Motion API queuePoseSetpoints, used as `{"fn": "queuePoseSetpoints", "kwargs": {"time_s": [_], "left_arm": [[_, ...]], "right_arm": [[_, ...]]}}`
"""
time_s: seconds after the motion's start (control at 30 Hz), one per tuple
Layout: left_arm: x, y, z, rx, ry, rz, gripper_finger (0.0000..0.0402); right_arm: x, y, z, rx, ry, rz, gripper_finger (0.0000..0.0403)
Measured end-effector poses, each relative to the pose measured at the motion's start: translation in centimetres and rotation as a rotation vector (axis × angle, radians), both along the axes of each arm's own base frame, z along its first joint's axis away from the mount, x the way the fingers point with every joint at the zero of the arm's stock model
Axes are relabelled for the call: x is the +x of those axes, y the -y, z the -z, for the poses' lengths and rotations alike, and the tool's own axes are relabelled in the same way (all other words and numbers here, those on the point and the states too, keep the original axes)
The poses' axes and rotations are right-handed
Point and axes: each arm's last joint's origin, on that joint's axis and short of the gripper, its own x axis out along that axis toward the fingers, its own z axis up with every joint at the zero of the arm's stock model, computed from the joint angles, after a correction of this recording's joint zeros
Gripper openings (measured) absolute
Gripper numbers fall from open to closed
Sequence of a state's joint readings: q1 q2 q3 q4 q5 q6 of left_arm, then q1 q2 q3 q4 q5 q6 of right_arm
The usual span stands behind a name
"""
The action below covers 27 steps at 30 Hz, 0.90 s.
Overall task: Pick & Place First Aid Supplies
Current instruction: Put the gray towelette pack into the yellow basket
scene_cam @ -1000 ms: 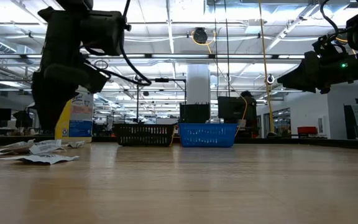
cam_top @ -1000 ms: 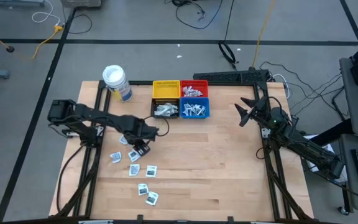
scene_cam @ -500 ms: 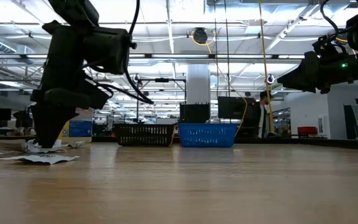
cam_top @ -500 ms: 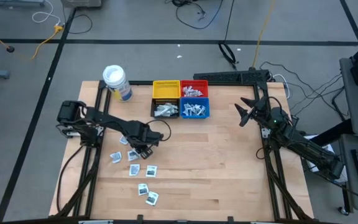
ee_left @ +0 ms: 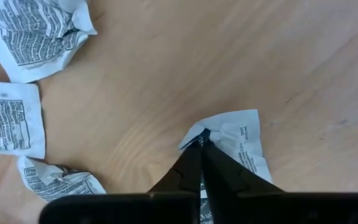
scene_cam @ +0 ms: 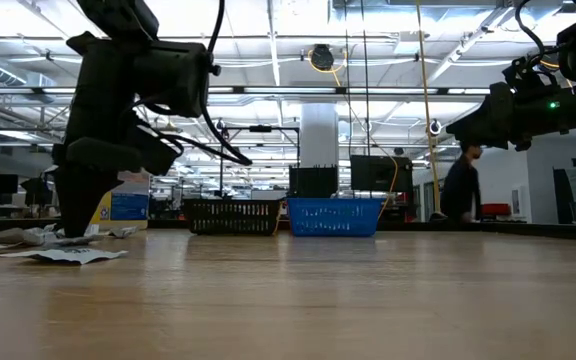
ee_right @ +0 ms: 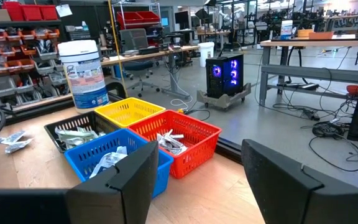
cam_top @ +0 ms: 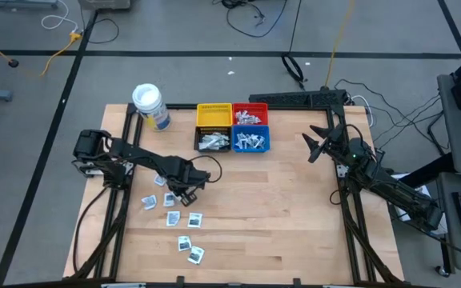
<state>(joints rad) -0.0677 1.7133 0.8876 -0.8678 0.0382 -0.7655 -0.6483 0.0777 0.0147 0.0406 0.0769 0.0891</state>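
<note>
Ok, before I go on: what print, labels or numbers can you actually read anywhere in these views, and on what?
Flat white paper packets on the wooden table: dense black print, too small to read.
White packet pinched in the shut left gripper: a short printed line, unreadable.
White-lidded round jar with blue label: lettering too blurred.
Coloured bins: no text seen.
Nothing legible anywhere.

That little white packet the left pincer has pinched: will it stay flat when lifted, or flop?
The packet looks thin and already buckles where the left pincer grips its corner, so it will probably droop. Its crumpled neighbours suggest soft, very light wrappers that slide easily on the wooden table.
</note>
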Motion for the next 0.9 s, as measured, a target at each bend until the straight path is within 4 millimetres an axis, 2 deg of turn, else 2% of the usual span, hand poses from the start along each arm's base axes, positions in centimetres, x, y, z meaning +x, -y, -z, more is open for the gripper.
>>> {"fn": "queuePoseSetpoints", "kwargs": {"time_s": [0.17,0.37,0.57,0.77,0.9], "left_arm": [[-0.4,-0.5,-1.8,0.007,0.038,0.042,0.0003],[-1.0,-1.5,-6.7,-0.029,0.165,0.151,0.0002],[-1.6,-1.7,-11.2,-0.041,0.239,0.398,0.0001],[-2.4,-2.1,-14.1,-0.056,0.156,0.603,0.0001],[-2.5,-2.3,-14.7,-0.063,0.143,0.676,0.0000]], "right_arm": [[0.0,0.0,0.0,0.000,0.000,0.000,0.0228],[0.0,0.0,0.0,0.000,0.000,0.000,0.0225],[0.0,0.0,0.0,0.000,0.000,0.000,0.0226],[0.0,0.0,0.0,0.000,0.000,0.000,0.0228],[0.0,0.0,0.0,0.000,0.000,0.000,0.0228]]}}
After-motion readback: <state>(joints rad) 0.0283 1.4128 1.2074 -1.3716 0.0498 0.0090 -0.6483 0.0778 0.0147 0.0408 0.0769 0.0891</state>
